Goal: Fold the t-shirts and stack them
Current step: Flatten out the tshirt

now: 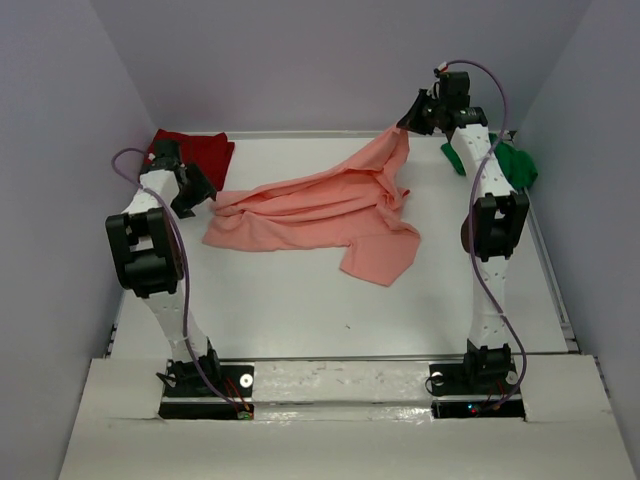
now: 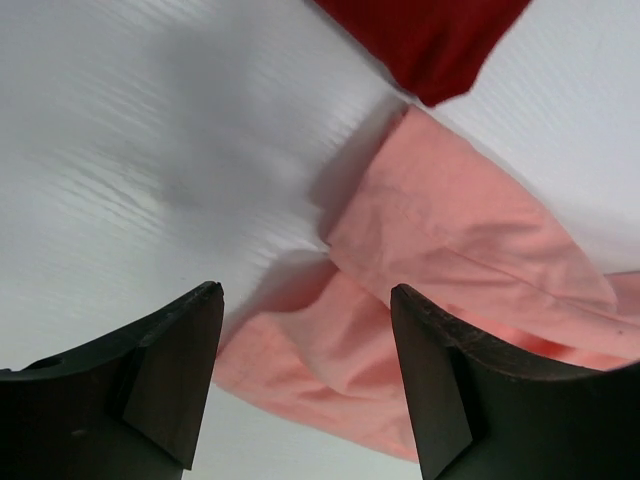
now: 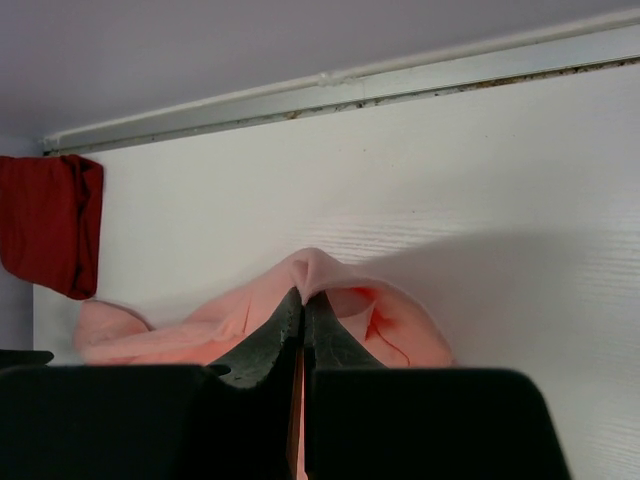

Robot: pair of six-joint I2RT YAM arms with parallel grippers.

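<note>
The salmon-pink t-shirt (image 1: 320,215) lies crumpled across the middle of the table, its far right corner lifted. My right gripper (image 1: 408,122) is shut on that corner; in the right wrist view the cloth (image 3: 330,275) bulges over the closed fingertips (image 3: 303,298). My left gripper (image 1: 200,190) is open just above the shirt's left end; in the left wrist view the pink cloth (image 2: 440,240) lies between and beyond the spread fingers (image 2: 305,290). The dark red t-shirt (image 1: 200,152) is bunched at the far left corner. The bright green t-shirt (image 1: 510,165) lies at the far right, partly behind the right arm.
The dark red shirt also shows in the left wrist view (image 2: 430,40) and the right wrist view (image 3: 45,220). A raised rail (image 3: 400,85) runs along the table's far edge, and walls close in on three sides.
</note>
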